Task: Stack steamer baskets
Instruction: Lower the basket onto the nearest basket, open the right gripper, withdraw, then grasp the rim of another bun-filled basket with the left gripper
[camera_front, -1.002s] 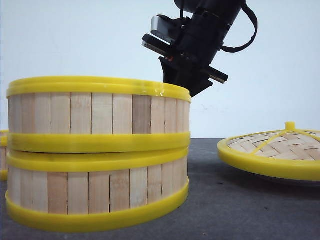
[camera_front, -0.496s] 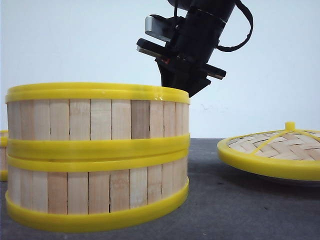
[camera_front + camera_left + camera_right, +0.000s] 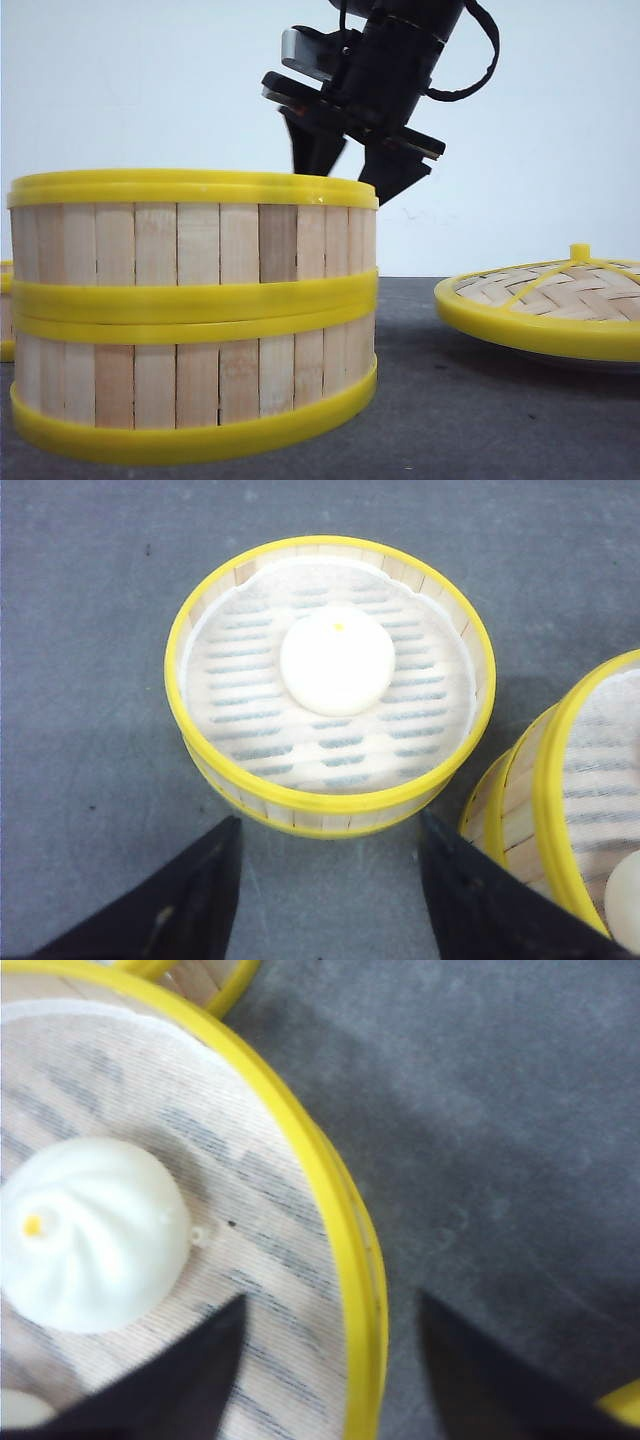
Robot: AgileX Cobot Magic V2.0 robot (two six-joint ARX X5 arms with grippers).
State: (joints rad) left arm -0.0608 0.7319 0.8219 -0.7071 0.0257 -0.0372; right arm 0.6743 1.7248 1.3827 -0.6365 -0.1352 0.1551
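Observation:
Two steamer baskets stand stacked at front left, the top basket [image 3: 190, 235] flush on the lower basket [image 3: 190, 385]. My right gripper [image 3: 342, 185] hangs open over the top basket's far right rim [image 3: 345, 1260]. One finger is over the liner and the other is outside the wall, neither touching. A white bun [image 3: 90, 1250] lies inside. The third steamer basket [image 3: 330, 680] stands alone to the left of the stack [image 3: 590, 810], holding a bun [image 3: 337, 660]. My left gripper [image 3: 330, 825] is open just short of its wall, holding nothing.
The domed woven lid [image 3: 545, 300] with yellow rim and knob lies on the dark grey table [image 3: 450, 420] to the right of the stack. Only a sliver of the third basket [image 3: 4, 310] shows at the far left of the front view.
The top basket came down from a slight tilt and settled flat on the lower one. My right gripper opened, let go of its rim and rose a little.

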